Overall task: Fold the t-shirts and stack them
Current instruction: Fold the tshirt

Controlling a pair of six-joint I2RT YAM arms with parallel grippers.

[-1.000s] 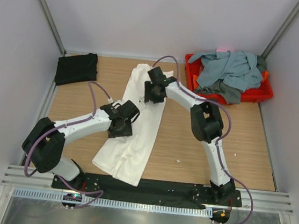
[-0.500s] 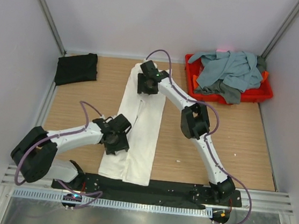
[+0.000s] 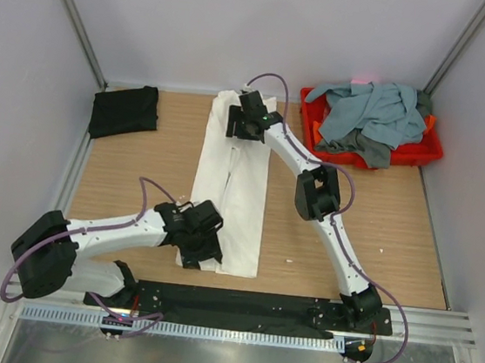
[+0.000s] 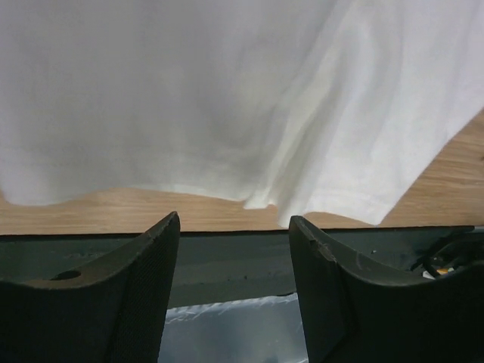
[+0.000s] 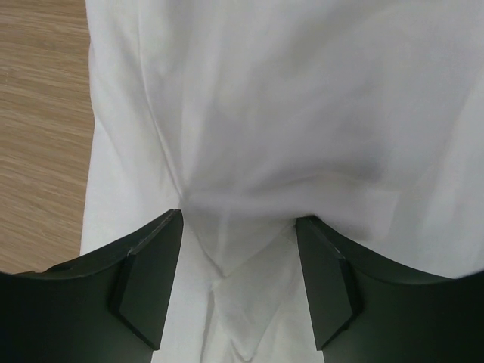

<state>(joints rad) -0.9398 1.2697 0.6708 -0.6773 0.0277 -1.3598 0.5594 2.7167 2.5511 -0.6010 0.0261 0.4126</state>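
Note:
A white t-shirt (image 3: 243, 190) lies as a long narrow strip down the middle of the table, running from the back to the near edge. My left gripper (image 3: 202, 249) is over its near end. In the left wrist view the gripper (image 4: 234, 227) is open and empty, just past the shirt's hem (image 4: 227, 98). My right gripper (image 3: 242, 127) is over the far end. In the right wrist view it (image 5: 238, 219) is open, with wrinkled white cloth (image 5: 265, 98) under and between its fingers. A folded black t-shirt (image 3: 125, 110) lies at the far left. Grey-blue (image 3: 369, 108) and dark grey (image 3: 371, 149) t-shirts are heaped in the tray.
The red plastic tray (image 3: 432, 151) stands at the back right corner. The black base rail (image 3: 246, 305) and a metal strip run along the table's near edge, just beyond the shirt's hem. Bare wood (image 3: 139, 170) shows on both sides of the white shirt.
The white shirt has gone from slanted and rumpled to a straight strip. My left gripper moved toward the near edge, my right gripper toward the far end.

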